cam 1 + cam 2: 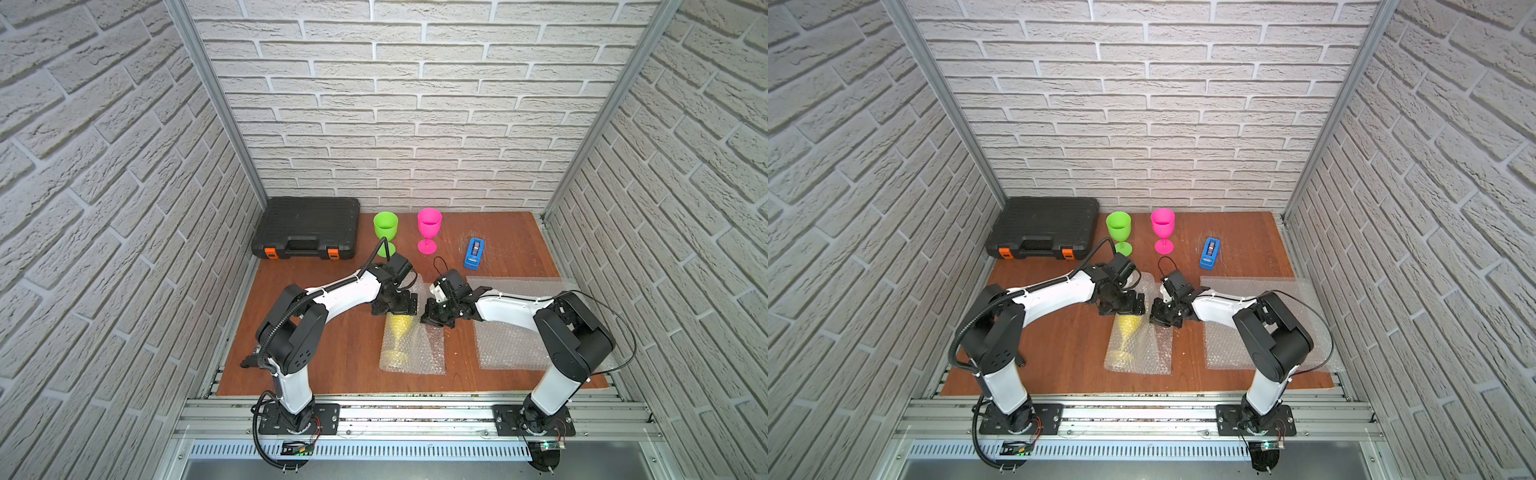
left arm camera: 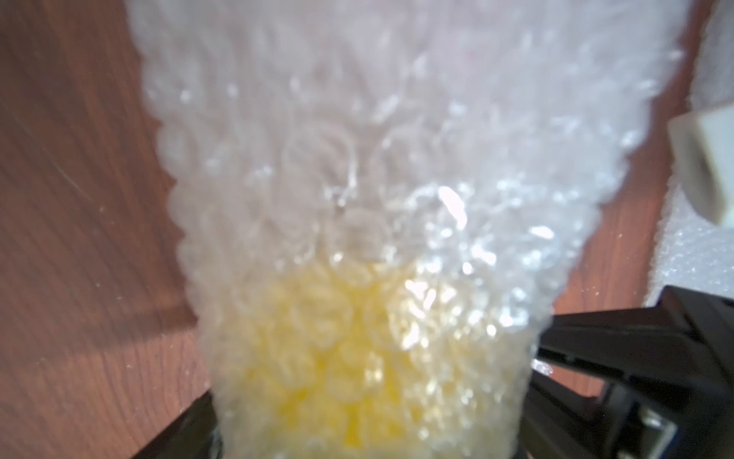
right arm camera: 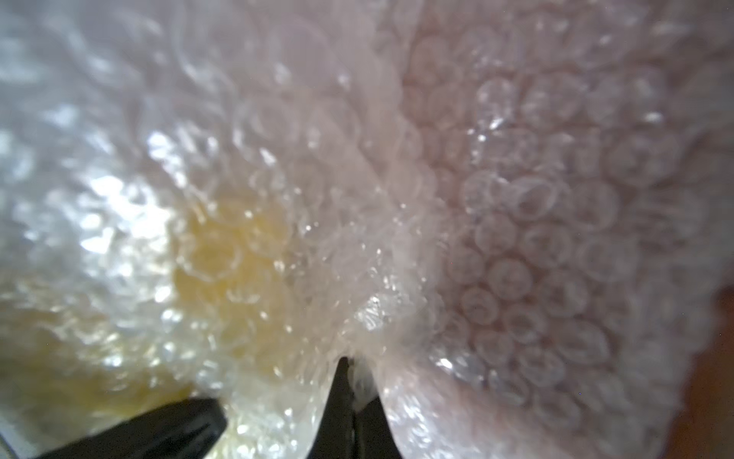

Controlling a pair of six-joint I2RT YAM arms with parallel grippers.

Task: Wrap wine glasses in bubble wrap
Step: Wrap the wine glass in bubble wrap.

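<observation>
In both top views the yellow goblet [image 1: 398, 332] lies on its side at the middle of the table [image 1: 332, 353], inside a folded sheet of bubble wrap [image 1: 419, 353]. The green goblet [image 1: 385, 226] and pink goblet [image 1: 429, 224] stand bare at the back. The left gripper [image 1: 395, 309] and right gripper [image 1: 432, 320] meet at the bowl end.

Left wrist view: the jaws stand spread, with the wrapped bowl between them.

Right wrist view: the jaws are pressed together on a fold of film.

We judge the roll unfinished. Hold the pinch taut, turn the goblet under the flap, and squeeze lightly.
</observation>
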